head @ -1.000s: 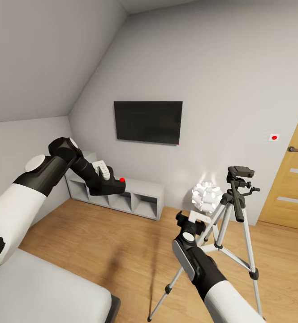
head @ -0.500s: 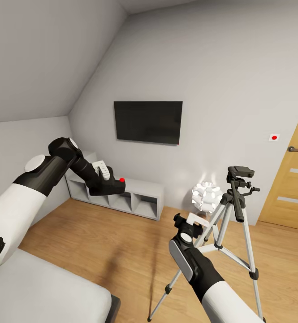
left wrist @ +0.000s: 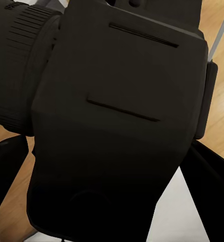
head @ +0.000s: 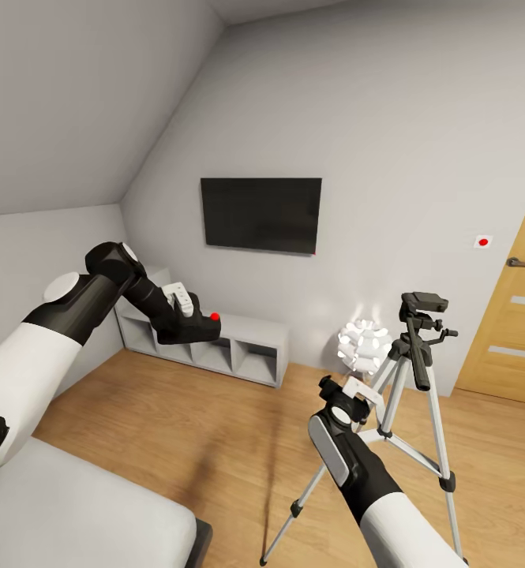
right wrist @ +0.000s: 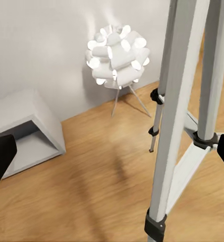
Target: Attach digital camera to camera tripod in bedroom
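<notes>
**A:** Nearest items?

**B:** Bed corner (head: 80,505) at lower left. Right gripper (head: 355,388) spread wide, empty, close beside the camera tripod (head: 408,394) legs; judged positioned to steady the stand.

**A:** Further out?

**B:** Left gripper (head: 185,319) raised over the floor, pinching the digital camera (head: 199,325), red button up. Held high, well apart from the tripod head (head: 424,301), likely for later lowering onto it.

**A:** Background?

**B:** Ball lamp (head: 364,345), shelf unit (head: 238,351), TV (head: 261,214), door (head: 511,315).
</notes>
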Available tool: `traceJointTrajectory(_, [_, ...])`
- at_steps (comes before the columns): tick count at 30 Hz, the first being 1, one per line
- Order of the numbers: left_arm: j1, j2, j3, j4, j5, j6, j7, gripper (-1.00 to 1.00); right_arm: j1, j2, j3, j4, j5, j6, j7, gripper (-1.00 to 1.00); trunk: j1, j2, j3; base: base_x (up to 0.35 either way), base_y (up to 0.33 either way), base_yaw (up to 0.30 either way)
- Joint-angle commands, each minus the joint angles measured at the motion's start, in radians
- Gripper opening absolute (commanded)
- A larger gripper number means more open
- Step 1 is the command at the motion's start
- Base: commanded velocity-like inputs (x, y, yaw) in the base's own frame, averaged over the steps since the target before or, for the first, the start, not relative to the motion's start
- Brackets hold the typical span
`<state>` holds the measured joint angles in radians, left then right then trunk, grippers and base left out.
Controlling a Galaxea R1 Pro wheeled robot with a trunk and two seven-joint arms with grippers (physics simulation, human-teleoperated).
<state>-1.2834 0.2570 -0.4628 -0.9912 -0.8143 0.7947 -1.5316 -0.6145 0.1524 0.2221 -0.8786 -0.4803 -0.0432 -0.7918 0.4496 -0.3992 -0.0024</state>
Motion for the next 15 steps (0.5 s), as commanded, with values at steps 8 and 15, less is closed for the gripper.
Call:
traceJointTrajectory(8, [-0.001, 0.001, -0.002, -0.001, -0.008, 0.011, -0.009, -1.0, -0.001, -0.002, 0.003, 0.0, -0.008, -0.006, 0.002, 1.0, 0.0, -0.001, -0.001, 0.0, 0.0, 0.0])
traceJointTrajectory(15, [-0.001, 0.001, -0.002, -0.001, -0.008, 0.011, -0.009, -1.0, -0.001, -0.009, 0.003, 0.01, -0.006, -0.006, 0.033, 1.0, 0.0, -0.001, -0.001, 0.0, 0.0, 0.0])
